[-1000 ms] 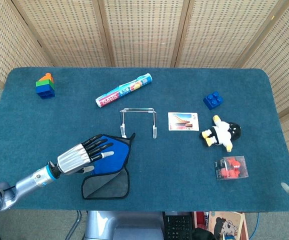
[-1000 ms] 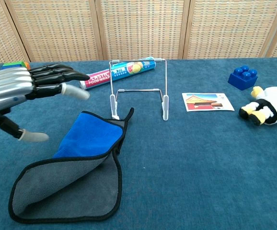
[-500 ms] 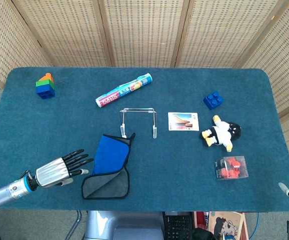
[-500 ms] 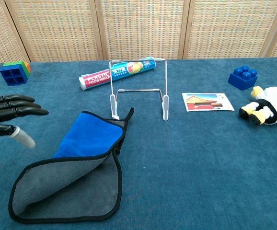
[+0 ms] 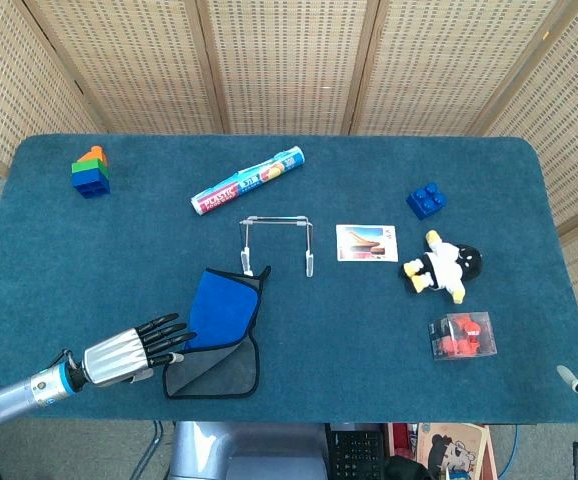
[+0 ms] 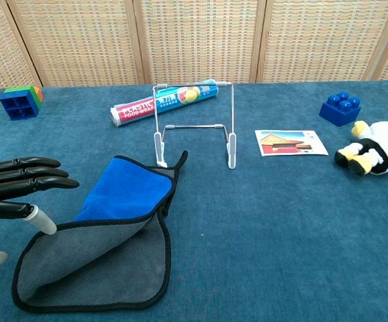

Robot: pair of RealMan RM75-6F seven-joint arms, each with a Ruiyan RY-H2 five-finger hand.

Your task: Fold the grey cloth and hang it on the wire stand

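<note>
Cloth [image 5: 217, 330]: near the bench's front-left edge, just before the stand [image 5: 276, 240], half folded, blue flap over grey.
Left robot hand [image 5: 129, 350]: empty, fingers spread, beside the cloth's left edge, probably placed to take it.
Right robot hand: out of sight.
Fold: unfinished, hanging pending.

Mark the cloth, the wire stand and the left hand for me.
cloth [image 6: 123, 194], chest view, on the blue folded-over face.
wire stand [image 6: 194, 84], chest view, on the middle of its top bar.
left hand [image 5: 119, 356], head view, on the silver back of the hand.
</note>
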